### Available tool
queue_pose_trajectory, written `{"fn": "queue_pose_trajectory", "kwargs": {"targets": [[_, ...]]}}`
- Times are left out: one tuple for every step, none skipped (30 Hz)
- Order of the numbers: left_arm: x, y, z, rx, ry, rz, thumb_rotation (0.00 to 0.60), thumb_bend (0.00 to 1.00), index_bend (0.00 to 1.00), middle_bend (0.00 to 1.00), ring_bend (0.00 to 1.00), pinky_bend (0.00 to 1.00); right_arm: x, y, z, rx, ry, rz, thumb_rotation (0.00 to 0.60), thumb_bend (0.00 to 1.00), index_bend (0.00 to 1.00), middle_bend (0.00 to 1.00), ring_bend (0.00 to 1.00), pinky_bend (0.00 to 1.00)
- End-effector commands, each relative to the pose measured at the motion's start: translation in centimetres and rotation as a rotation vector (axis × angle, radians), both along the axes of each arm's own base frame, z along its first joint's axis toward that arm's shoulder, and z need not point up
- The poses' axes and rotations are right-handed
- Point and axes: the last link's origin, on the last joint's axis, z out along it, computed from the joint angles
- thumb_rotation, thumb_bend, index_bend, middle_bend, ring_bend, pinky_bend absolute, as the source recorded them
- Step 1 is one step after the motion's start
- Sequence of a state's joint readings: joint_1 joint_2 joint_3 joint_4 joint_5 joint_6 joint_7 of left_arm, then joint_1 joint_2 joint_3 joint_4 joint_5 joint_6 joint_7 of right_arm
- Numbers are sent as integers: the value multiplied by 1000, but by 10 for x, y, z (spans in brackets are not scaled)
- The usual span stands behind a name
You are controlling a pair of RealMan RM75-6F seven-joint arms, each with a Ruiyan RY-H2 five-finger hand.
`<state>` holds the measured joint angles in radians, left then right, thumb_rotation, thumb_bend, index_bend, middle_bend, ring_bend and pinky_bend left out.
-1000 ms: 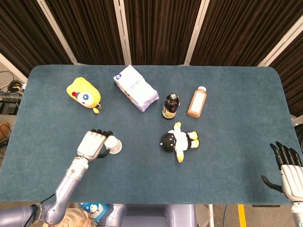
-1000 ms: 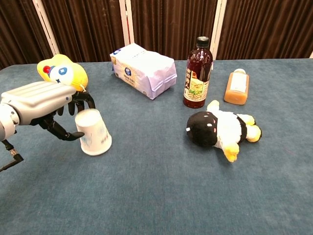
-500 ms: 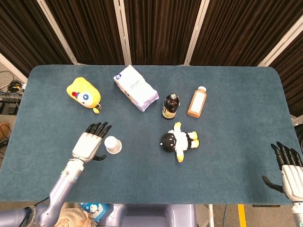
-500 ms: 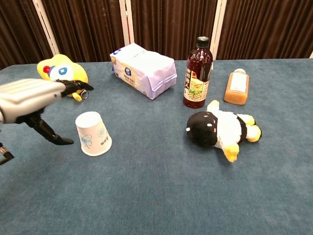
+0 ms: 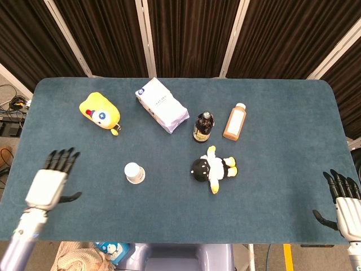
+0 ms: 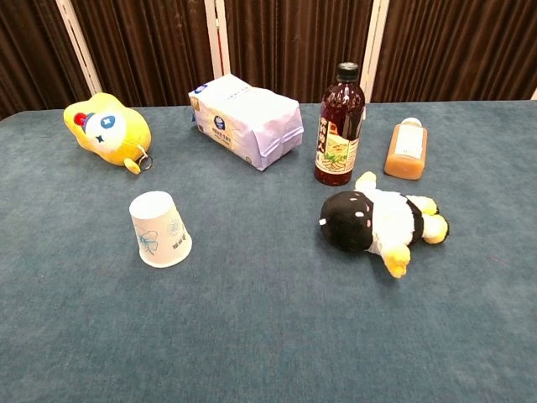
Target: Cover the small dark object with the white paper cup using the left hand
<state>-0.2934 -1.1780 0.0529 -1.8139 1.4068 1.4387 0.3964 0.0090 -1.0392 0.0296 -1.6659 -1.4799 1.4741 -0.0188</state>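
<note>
The white paper cup stands upside down on the blue table, its mouth flat on the cloth, with a faint blue print on its side. No small dark object shows beside it; whatever is beneath is hidden. My left hand hovers far to the cup's left near the table's front left edge, fingers spread and empty. Over the front right corner, my right hand is open too and holds nothing. Neither hand appears in the chest view.
A yellow plush toy lies at the back left. A white packet, a dark bottle and an orange bottle are behind the middle. A black-and-white plush lies right of the cup.
My left hand has let go of the cup and drawn back to the left, out of the chest view. The cup stays inverted where it was set.
</note>
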Motion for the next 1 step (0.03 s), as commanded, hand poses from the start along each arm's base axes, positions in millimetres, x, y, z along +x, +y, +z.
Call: {"fn": "queue_pose_trajectory", "kwargs": {"targets": [[-24,-18,18,51,-2,31,600,68,0,0,0,8,0,0,0,0,1,2,600,236,0,0,0,0]]}}
